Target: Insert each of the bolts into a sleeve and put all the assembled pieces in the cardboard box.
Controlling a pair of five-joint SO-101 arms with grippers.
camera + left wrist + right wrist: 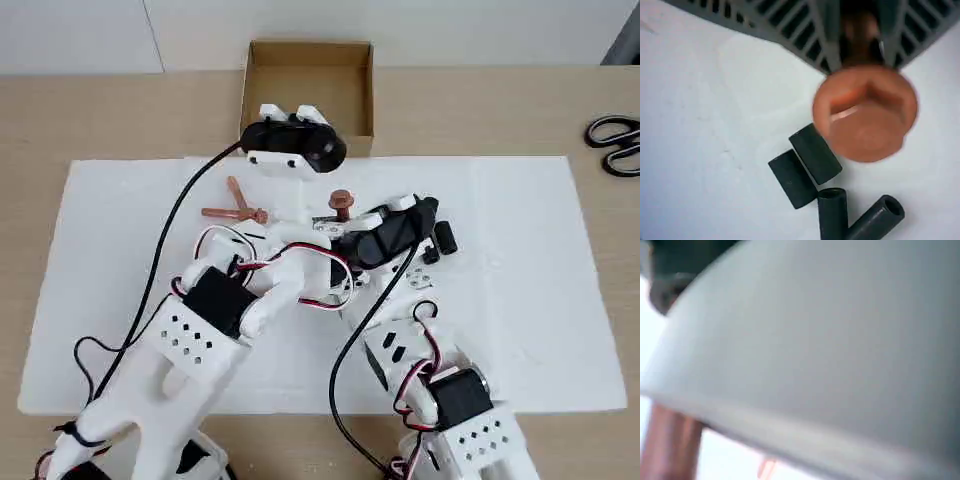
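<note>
Near the four loose sleeves (815,155), with left gripper (860,32) clenched on the bolt (865,112) shaft, head up, and right gripper (330,226) state unreadable: keep shaft plumb, centre on one bore, lower slowly, no side load.

A broad, pale grey curved surface (830,340) looms very close and blurred. Just beside its edge, a copper-coloured cylindrical shaft (670,445) stands upright above a white sheet (727,457). A small orange sliver (767,467) lies farther off, and a dark blurred shape (670,285) borders the grey.
</note>
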